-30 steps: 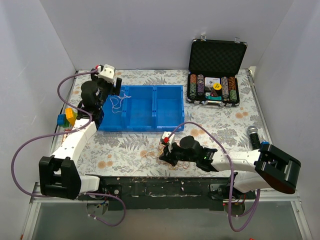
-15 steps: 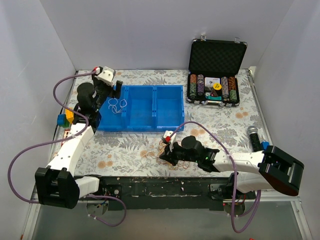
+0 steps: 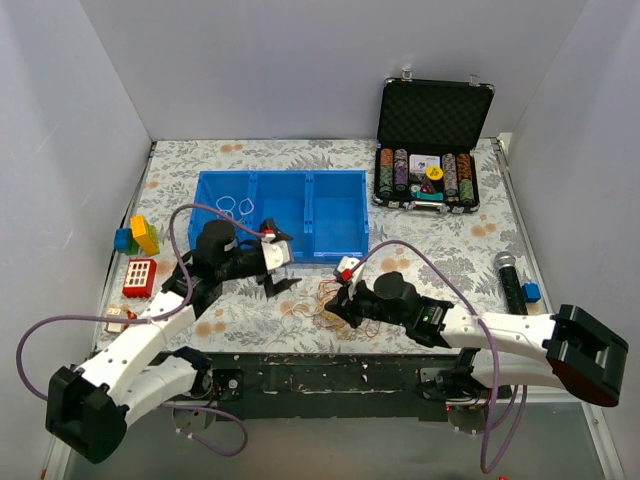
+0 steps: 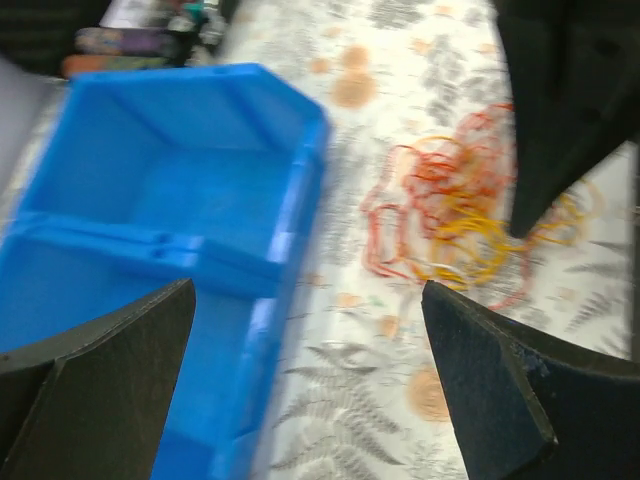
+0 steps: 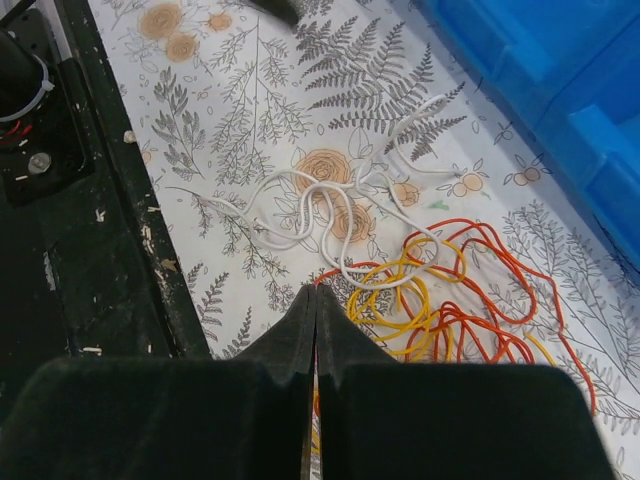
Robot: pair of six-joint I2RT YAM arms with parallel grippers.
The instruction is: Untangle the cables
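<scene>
A tangle of red, orange-yellow and white cables [image 3: 325, 298] lies on the floral table in front of the blue bin [image 3: 340, 215]. The right wrist view shows the white cable [image 5: 318, 205] spread to the left, with the red cable [image 5: 478, 262] and the yellow cable [image 5: 392, 300] looped beside it. My right gripper [image 3: 334, 307] is shut at the tangle's near edge, and the red cable comes out at its tips [image 5: 316, 290]. My left gripper [image 3: 279, 268] is open and empty just left of the tangle [image 4: 455, 205], by the bin's front edge [image 4: 300, 180]. Another white cable [image 3: 236, 208] lies in the bin's left compartment.
An open poker-chip case [image 3: 433, 150] stands at the back right. A microphone [image 3: 508, 276] lies at the right edge. Coloured blocks [image 3: 138, 236] and a red toy [image 3: 138, 277] sit on the left. The black table edge [image 5: 60, 200] runs close in front of the right gripper.
The left gripper let a white cable go into the bin's left compartment, then swung from the bin's far left corner to its front, next to the tangle. The right gripper shifted slightly right.
</scene>
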